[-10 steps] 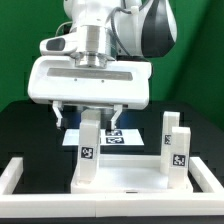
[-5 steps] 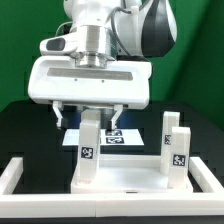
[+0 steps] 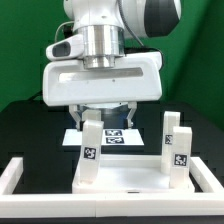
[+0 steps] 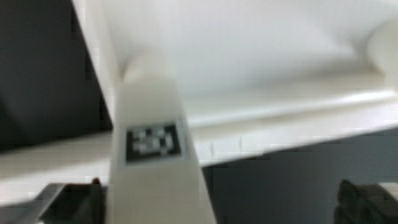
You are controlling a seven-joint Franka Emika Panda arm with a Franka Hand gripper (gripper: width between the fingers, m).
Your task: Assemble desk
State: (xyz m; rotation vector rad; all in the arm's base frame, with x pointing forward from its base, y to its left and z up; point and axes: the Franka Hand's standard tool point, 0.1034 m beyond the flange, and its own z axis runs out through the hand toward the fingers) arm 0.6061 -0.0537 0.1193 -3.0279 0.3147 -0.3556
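White tabletop point(image 3: 128, 176) bearing upright tagged legs point(image 3: 91, 150)

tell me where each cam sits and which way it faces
exterior view: off the arm, low, level across the table at the tabletop, its upright legs and the gripper above.
wrist view: on the wrist, looking down a tagged leg; dark fingertips at the edge.
shared: that leg, the tabletop.
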